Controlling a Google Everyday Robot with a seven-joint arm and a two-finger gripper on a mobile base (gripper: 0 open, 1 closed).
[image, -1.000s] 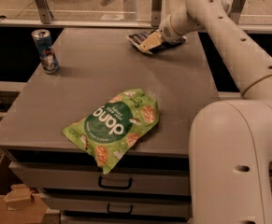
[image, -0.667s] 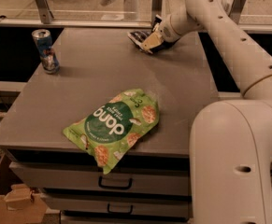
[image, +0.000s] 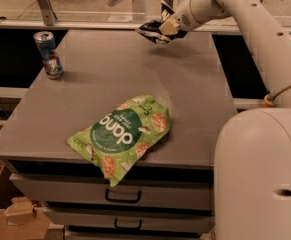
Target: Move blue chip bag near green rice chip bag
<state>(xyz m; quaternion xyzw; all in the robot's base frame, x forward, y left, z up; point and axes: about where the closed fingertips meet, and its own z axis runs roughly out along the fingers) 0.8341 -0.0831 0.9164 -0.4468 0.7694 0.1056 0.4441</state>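
three things, left to right: we see a can (image: 49, 54) well behind and left of the green bag (image: 122, 131), which lies flat. well behind it to the right, our gripper (image: 167, 26) is clamped on the blue bag (image: 147, 30), seemingly lifted clear for carrying closer.

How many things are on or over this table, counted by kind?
Chip bags: 2, the green rice chip bag lying flat near the front, and the blue chip bag held by the gripper above the far edge of the table.
Drink cans: 1, the can standing at far left.
Total: 3
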